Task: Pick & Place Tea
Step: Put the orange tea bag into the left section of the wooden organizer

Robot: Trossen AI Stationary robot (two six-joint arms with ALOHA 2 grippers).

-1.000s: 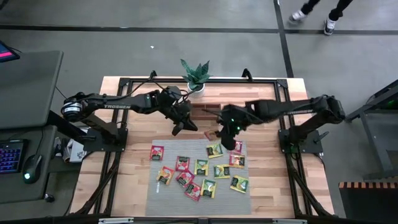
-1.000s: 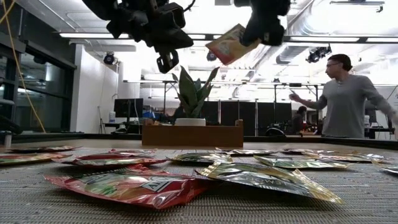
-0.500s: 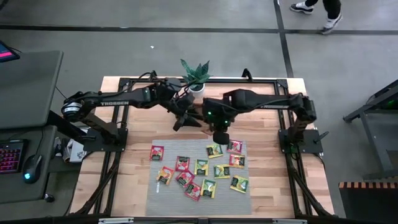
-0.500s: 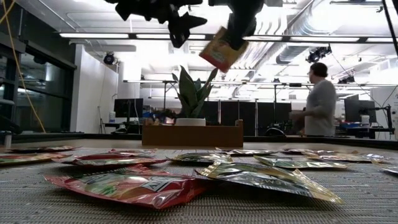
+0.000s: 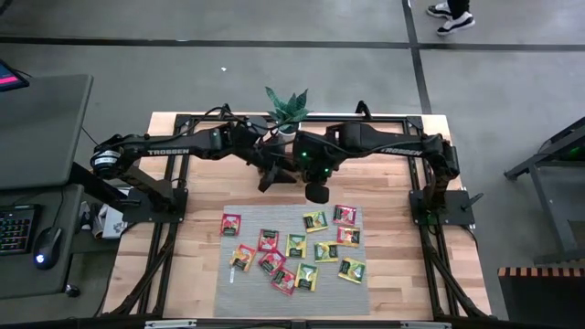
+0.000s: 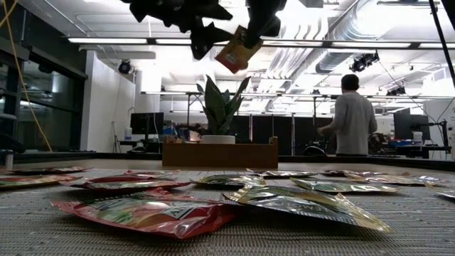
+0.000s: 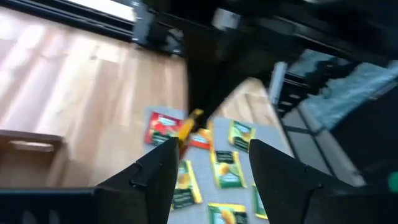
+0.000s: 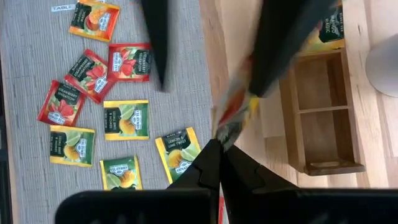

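Behind the wooden worktop (image 5: 196,256) the low view shows a large room with ceiling lights, where a person (image 6: 350,115) stands with the back to the camera. On the worktop lies a grey ribbed mat (image 5: 247,283), and many tea sachets (image 5: 296,245) in red, yellow and green are spread flat on it. At the far edge stands a potted plant (image 5: 286,111), and just in front of it a brown wooden tray (image 8: 318,118) with compartments; one green sachet lies in its end compartment.

The right end effector (image 8: 219,151) is raised above the worktop, between the mat and the tray, and its fingers are clamped together on one red and yellow sachet (image 6: 239,50), which hangs tilted in the air. The left end effector (image 7: 210,163) is just beside it, also raised, near the plant. Its two fingers (image 7: 155,171) stand apart and nothing is between them.
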